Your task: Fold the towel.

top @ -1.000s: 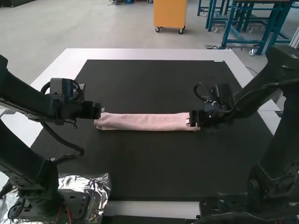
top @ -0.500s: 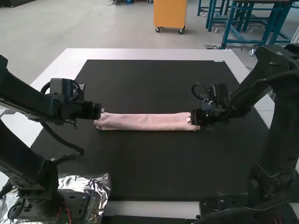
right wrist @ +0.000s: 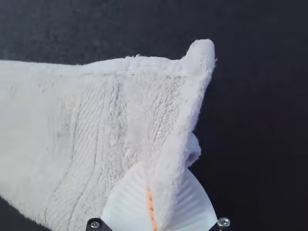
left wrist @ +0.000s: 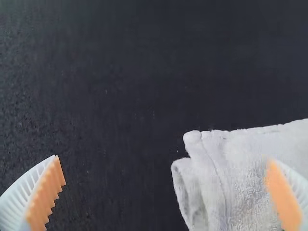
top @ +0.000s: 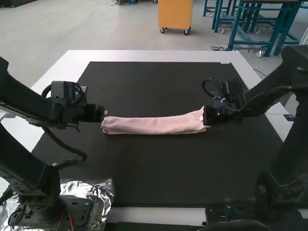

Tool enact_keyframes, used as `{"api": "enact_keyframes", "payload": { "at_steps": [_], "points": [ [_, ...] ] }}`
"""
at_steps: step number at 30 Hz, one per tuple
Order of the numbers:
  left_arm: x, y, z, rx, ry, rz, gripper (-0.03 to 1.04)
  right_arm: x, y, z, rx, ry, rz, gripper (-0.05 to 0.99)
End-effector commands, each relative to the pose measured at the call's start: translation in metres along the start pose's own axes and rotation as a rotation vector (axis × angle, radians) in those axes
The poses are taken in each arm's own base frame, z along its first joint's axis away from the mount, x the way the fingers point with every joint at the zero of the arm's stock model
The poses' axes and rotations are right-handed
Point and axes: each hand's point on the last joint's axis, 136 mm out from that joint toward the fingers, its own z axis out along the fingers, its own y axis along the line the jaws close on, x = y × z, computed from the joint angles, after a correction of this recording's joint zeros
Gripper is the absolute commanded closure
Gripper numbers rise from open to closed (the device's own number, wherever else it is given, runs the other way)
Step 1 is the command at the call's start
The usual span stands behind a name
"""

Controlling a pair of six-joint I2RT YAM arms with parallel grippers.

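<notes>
From where I'm standing, the towel (top: 154,125) has slid slightly toward 3 o'clock, its 3 o'clock end now peaking toward 1 o'clock. The right gripper (top: 206,117) has shifted toward 3 o'clock with it.

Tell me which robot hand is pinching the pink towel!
The right hand. Its fingers are shut on one end of the towel, while the left hand has its fingers spread wide apart.
</notes>
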Motion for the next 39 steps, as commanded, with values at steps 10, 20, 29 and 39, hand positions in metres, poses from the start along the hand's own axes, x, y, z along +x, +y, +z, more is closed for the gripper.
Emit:
{"api": "enact_keyframes", "payload": {
  "at_steps": [10, 20, 29, 39],
  "points": [
    [-0.011, 0.003, -0.002, -0.012, -0.033, -0.002, 0.04, -0.056, 0.056, -0.027, -0.120, -0.118, -0.067, 0.96],
    [-0.001, 0.005, -0.002, -0.023, -0.014, -0.003, 0.04, -0.052, 0.146, 0.004, -0.255, -0.073, -0.135, 0.96],
    [-0.003, 0.009, -0.002, -0.045, -0.022, 0.000, 0.04, -0.038, 0.191, 0.028, -0.329, -0.035, -0.175, 0.96],
    [-0.005, 0.011, -0.002, -0.054, -0.031, 0.003, 0.04, -0.039, 0.228, 0.049, -0.383, -0.032, -0.226, 0.96]
  ]
}}
